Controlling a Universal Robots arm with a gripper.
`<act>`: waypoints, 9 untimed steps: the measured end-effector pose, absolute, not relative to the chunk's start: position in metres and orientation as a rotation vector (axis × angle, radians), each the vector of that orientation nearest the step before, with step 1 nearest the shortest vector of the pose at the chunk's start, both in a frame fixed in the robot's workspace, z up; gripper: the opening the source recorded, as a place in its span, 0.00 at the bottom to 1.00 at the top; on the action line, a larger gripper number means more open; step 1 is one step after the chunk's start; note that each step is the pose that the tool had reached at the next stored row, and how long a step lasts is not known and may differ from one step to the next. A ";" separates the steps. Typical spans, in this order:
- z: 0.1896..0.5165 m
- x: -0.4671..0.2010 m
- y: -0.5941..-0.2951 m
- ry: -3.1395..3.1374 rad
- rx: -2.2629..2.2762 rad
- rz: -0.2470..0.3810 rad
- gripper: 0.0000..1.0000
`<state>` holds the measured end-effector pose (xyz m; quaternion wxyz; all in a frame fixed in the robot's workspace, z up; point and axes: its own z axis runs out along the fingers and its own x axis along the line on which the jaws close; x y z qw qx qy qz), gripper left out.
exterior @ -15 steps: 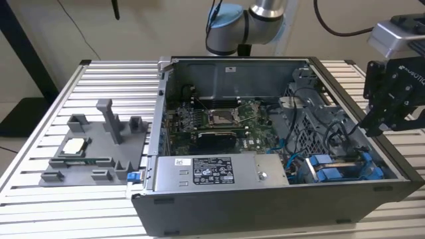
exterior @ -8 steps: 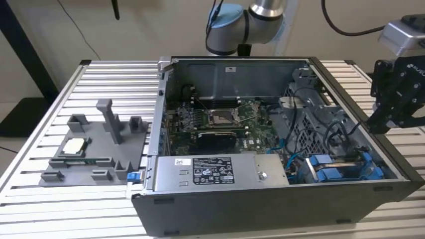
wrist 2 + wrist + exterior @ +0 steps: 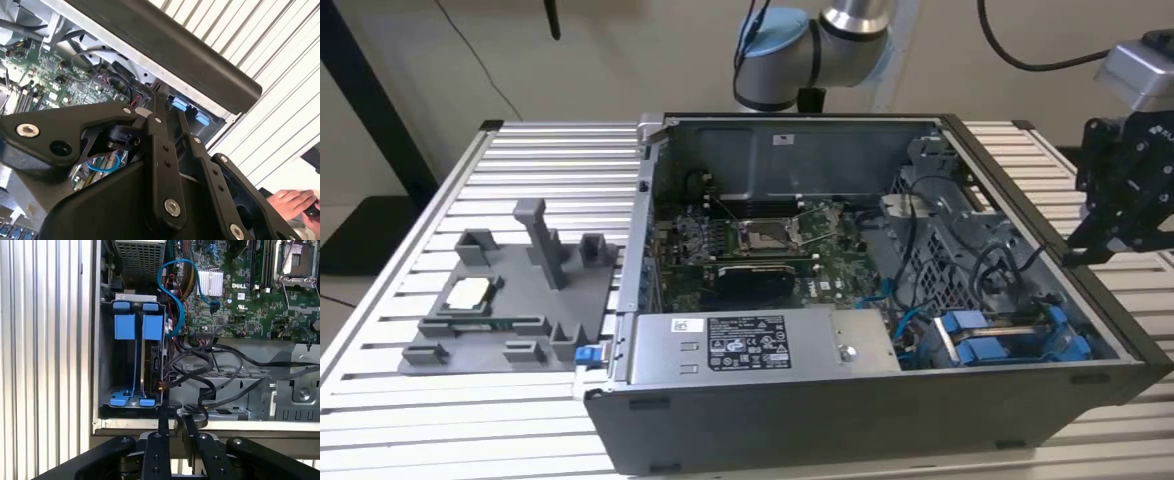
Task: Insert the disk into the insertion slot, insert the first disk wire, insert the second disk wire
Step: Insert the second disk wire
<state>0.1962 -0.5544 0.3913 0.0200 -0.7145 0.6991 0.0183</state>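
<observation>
Computer case [image 3: 854,425]: open, lower middle of the exterior view, with the silver power-supply box [image 3: 747,345] at its front.
Fixture tray [image 3: 520,300]: left of the case.
Disk [image 3: 1001,350] [image 3: 151,360]: on edge inside the insertion slot [image 3: 106,355], at the case's lower right.
Black cables [image 3: 210,375]: crowding just beside the slot.
Gripper [image 3: 1083,252] [image 3: 176,412]: right edge of the frame, fingers drawn together, holding nothing.

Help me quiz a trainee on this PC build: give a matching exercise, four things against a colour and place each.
1 fixture tray
2 power-supply box
3 carrier frames
4 hand

A bright blue, in the insertion slot
B black, on the arm
C grey, on the table beside the case
D silver, inside the case

Pairs: 1-C, 2-D, 3-A, 4-B
</observation>
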 end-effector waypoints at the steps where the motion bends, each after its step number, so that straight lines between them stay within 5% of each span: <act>1: 0.390 0.199 -0.554 2.169 -2.217 0.060 0.26; 9: 0.387 0.204 -0.552 2.195 -2.240 0.125 0.26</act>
